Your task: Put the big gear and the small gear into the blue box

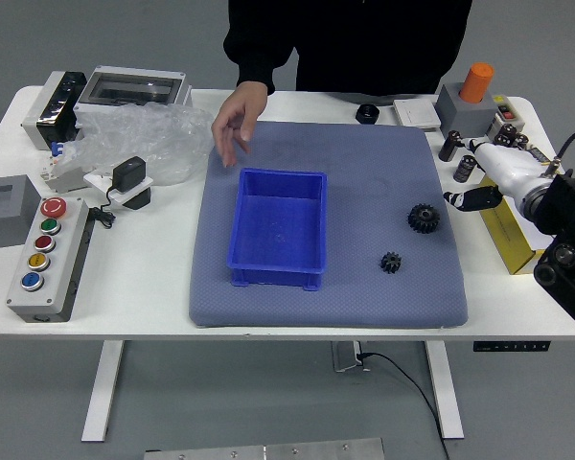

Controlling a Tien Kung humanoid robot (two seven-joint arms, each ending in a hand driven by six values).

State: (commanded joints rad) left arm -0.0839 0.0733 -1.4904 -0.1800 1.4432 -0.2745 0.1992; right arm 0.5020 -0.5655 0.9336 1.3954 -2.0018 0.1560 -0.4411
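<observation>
An open blue box (280, 225) stands on the grey-blue mat, left of its middle. The big black gear (424, 218) lies near the mat's right edge, and the small dark gear (391, 263) lies below and left of it. My right hand (460, 174) reaches in from the right with fingers spread and nothing held. Its lowest black finger is just up and right of the big gear, apart from it in the picture. The left arm is out of view.
A person stands at the far side, one hand (238, 123) over the mat's upper left corner. Right: yellow box (513, 240), grey block with orange cylinder (475, 82). Left: plastic bag (153, 139), button panel (50, 273). A black round part (367, 114) lies at the mat's far edge.
</observation>
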